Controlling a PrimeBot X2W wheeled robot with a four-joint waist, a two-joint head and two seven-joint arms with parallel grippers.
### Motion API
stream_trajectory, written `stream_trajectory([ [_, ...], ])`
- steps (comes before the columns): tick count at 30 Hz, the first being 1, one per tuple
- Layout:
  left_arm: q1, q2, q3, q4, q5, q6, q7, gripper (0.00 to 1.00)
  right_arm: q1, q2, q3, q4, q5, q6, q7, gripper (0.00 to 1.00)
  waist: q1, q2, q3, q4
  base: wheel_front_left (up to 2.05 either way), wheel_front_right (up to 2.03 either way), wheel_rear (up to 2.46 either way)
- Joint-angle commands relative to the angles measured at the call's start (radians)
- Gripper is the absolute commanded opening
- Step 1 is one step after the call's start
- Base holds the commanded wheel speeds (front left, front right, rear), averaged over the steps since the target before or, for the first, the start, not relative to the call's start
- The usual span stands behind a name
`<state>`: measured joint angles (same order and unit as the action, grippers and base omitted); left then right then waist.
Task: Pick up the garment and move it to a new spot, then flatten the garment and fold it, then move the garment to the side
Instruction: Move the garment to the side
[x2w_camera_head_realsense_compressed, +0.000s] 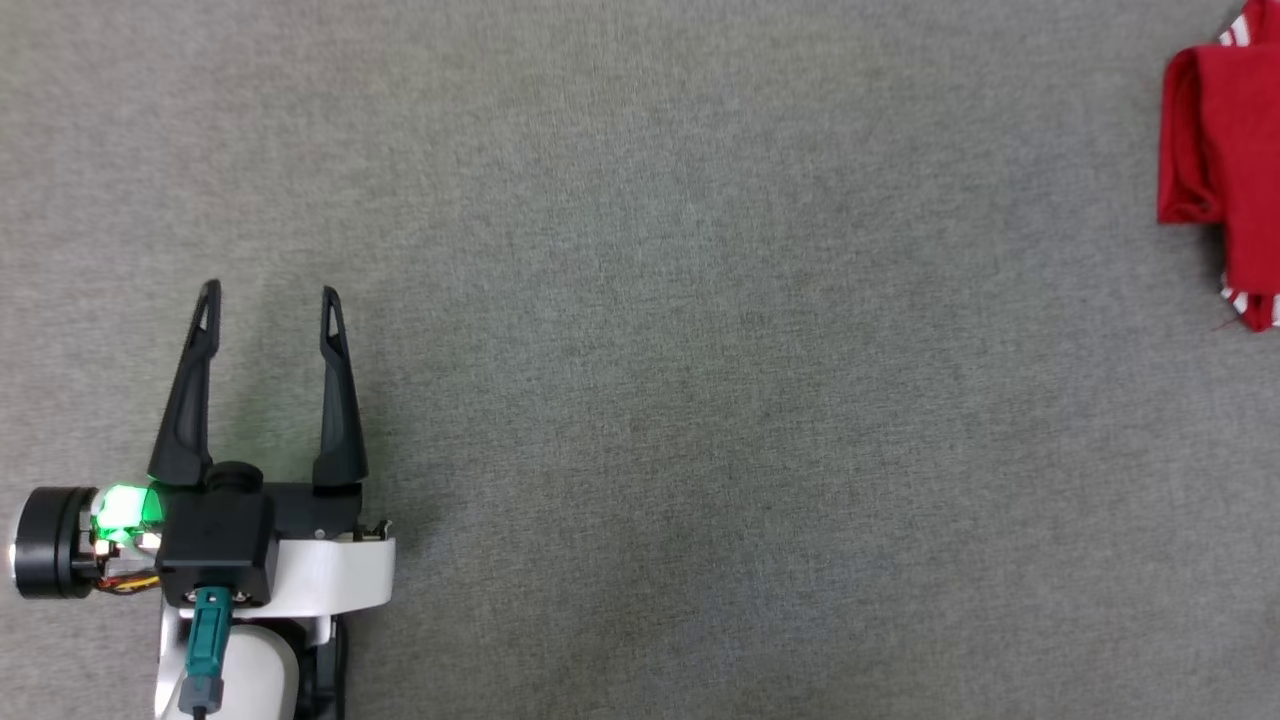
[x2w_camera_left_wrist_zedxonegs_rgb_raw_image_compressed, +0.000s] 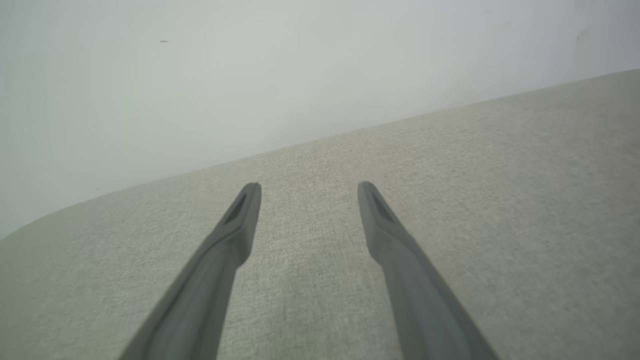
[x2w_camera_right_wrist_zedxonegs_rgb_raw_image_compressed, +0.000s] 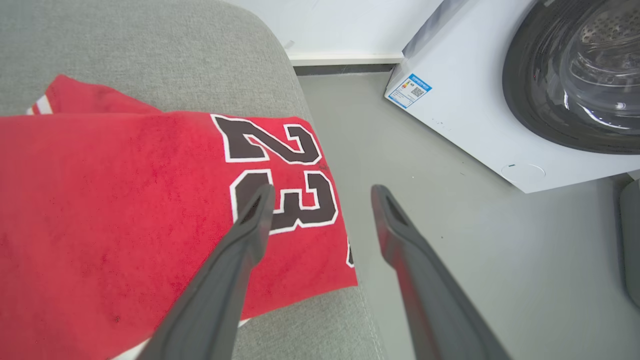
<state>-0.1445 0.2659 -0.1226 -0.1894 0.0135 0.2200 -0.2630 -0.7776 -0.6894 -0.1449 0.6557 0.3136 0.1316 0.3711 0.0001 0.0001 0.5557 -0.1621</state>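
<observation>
Folded garment (x2w_camera_right_wrist_zedxonegs_rgb_raw_image_compressed: 125, 210) parked at the bench's (x2w_camera_head_realsense_compressed: 640, 400) right edge. Left hand (x2w_camera_head_realsense_compressed: 270, 289) spread, empty; right hand (x2w_camera_right_wrist_zedxonegs_rgb_raw_image_compressed: 321, 189) spread over its corner. Could snag thin fabric, drag it off.

We see the red garment (x2w_camera_right_wrist_zedxonegs_rgb_raw_image_compressed: 100, 210), its black "23" edged white, against grey woven upholstery (x2w_camera_head_realsense_compressed: 640, 350) and a white washing machine (x2w_camera_right_wrist_zedxonegs_rgb_raw_image_compressed: 465, 115).

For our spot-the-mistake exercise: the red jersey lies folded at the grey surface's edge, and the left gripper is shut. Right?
No: the left gripper is open, fingers apart, as the left wrist view shows. The jersey does lie folded at the edge of the grey surface.
</observation>
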Motion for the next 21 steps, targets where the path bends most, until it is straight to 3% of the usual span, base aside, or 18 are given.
stream_trajectory([
  [1, 0.014, -0.006, -0.002, 0.005, -0.003, 0.003, -0.002, 1.00, 0.012, 0.007, 0.004, -0.006, -0.007, -0.002, -0.024, 1.00, -0.0001, -0.0001, -0.044, 0.006, 0.00, 0.00, 0.00],
  [14, 0.123, -0.032, -0.010, 0.050, -0.038, 0.011, -0.002, 1.00, 0.122, 0.060, 0.080, -0.230, -0.007, -0.002, -0.289, 1.00, -0.0001, -0.0001, -0.242, 0.042, 0.00, 0.00, 0.00],
  [21, 0.155, -0.044, -0.011, 0.080, -0.049, 0.004, -0.002, 1.00, 0.204, 0.153, 0.078, -0.423, -0.043, -0.002, -0.426, 1.00, -0.0001, -0.0001, -0.308, 0.073, 0.00, 0.00, 0.00],
])
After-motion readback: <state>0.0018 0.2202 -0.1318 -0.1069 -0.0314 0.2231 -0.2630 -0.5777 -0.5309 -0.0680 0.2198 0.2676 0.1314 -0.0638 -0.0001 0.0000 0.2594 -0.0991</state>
